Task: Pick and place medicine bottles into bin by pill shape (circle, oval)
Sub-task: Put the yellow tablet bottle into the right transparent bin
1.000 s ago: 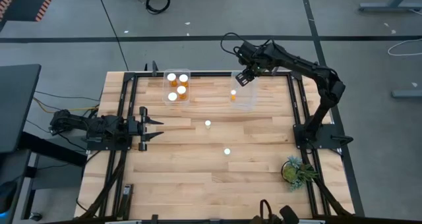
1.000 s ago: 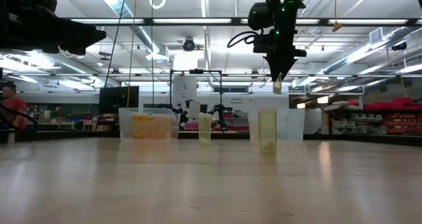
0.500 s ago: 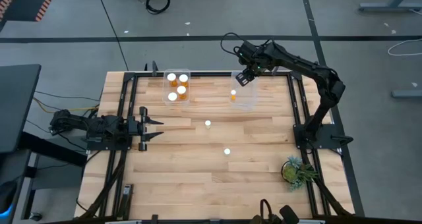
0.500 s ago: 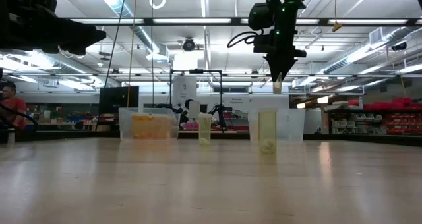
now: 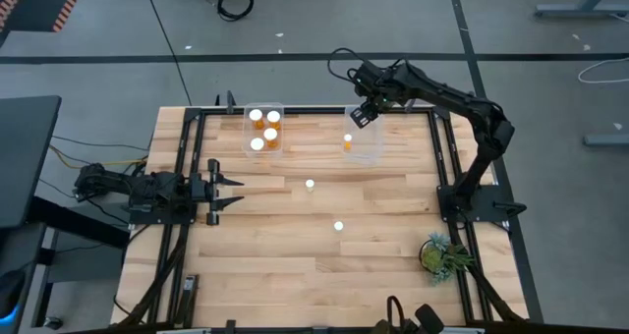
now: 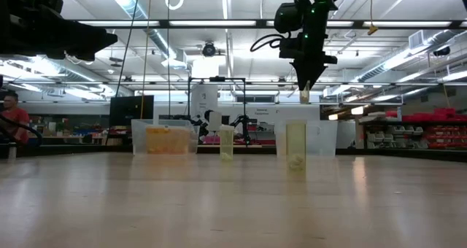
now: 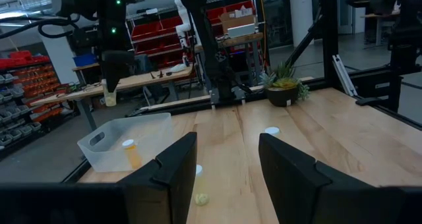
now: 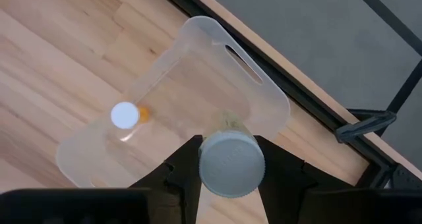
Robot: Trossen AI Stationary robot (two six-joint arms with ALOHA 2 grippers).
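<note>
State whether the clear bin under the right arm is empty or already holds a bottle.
Not empty. The right bin holds one upright white-capped bottle; the right gripper holds another bottle above it.

Place: a robotics lab or industrial workshop hall.
Floor: bare grey concrete floor [image 5: 550, 79] crossed by dark lines, with cables lying on it.
Ceiling: long fluorescent strip lights [image 6: 219, 23] among exposed pipes and ducts.
Storage: racks of red plastic parts bins [image 7: 227, 23] along the wall.
Furniture: pale wooden butcher-block counter [image 5: 295, 246] fitted with a black metal frame; other workbenches [image 7: 125, 85] behind it.
People: a person in a red top [image 6: 13, 117] sits at the room's edge.
</note>
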